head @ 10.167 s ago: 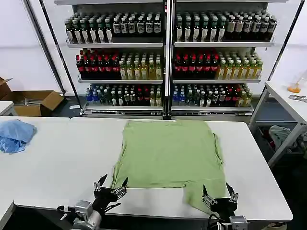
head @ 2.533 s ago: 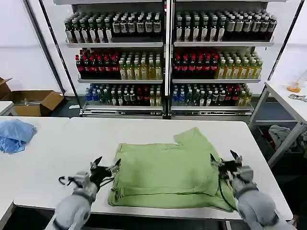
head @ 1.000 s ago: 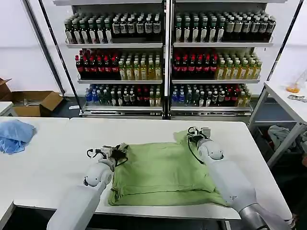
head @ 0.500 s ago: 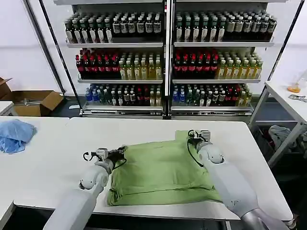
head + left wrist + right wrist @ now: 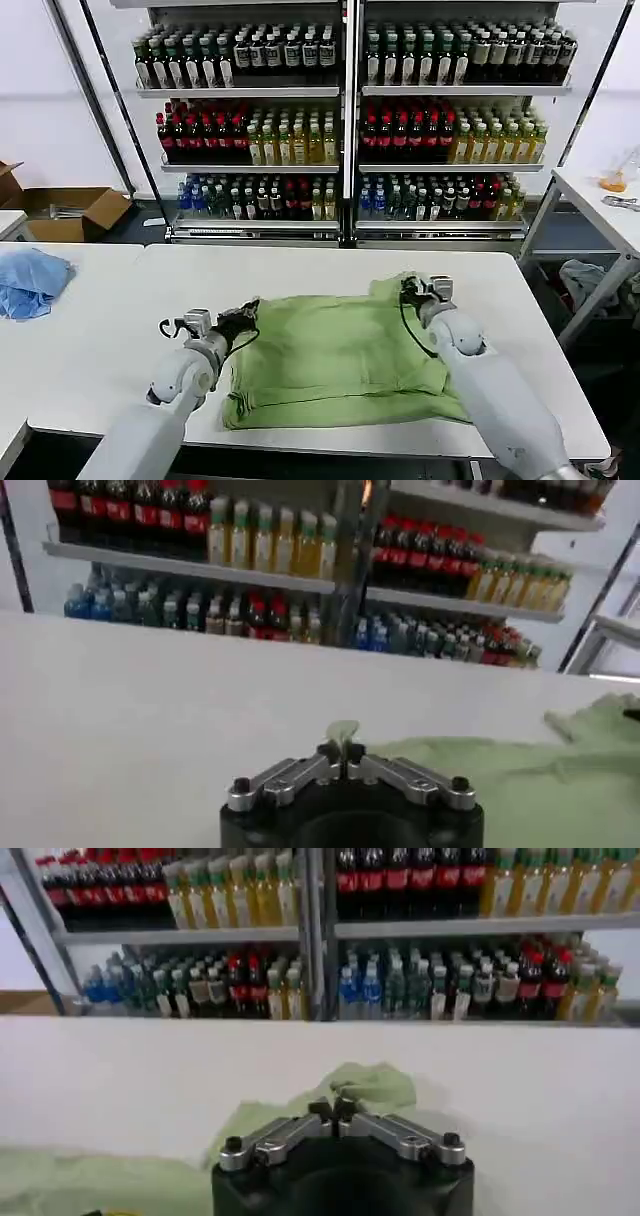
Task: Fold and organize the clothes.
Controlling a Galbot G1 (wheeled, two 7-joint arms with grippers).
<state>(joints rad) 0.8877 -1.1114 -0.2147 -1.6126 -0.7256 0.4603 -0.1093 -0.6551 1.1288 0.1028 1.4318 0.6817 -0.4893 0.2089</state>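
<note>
- Cloth, light blue (image 5: 30, 282), bunched at the far left on the neighbouring table, well apart from my work; not part of this fold.
- My left gripper (image 5: 246, 312) sits at the left far corner of the shirt (image 5: 340, 355). In the left wrist view its jaws are pressed together with a small tab of green fabric (image 5: 342, 734) pinched between the tips, so I judge it holds the shirt's edge.
- The shirt lies on the white table (image 5: 110, 330), centre to right, nearer the front edge than the back. Long axis runs left to right, roughly parallel to the table's near edge. A second layer shows along the near edge, so at least one fold is in.
- Which way the collar points: cannot tell. Neither collar, buttons nor print is visible from here.
- My right gripper (image 5: 425, 290) is at the right far corner, where a flap of fabric bunches up. In the right wrist view the jaws are closed, green cloth (image 5: 365, 1088) lying just beyond the tips; I judge it is clamped on the shirt.
- Progress, my estimate: partway. The outline is still uneven, the right far corner rumpled, the right near edge slanting out. Left to do: a further fold across the long axis, then squaring and placing.
- Behind the table: shelves of bottles (image 5: 345, 120), untouched.
</note>
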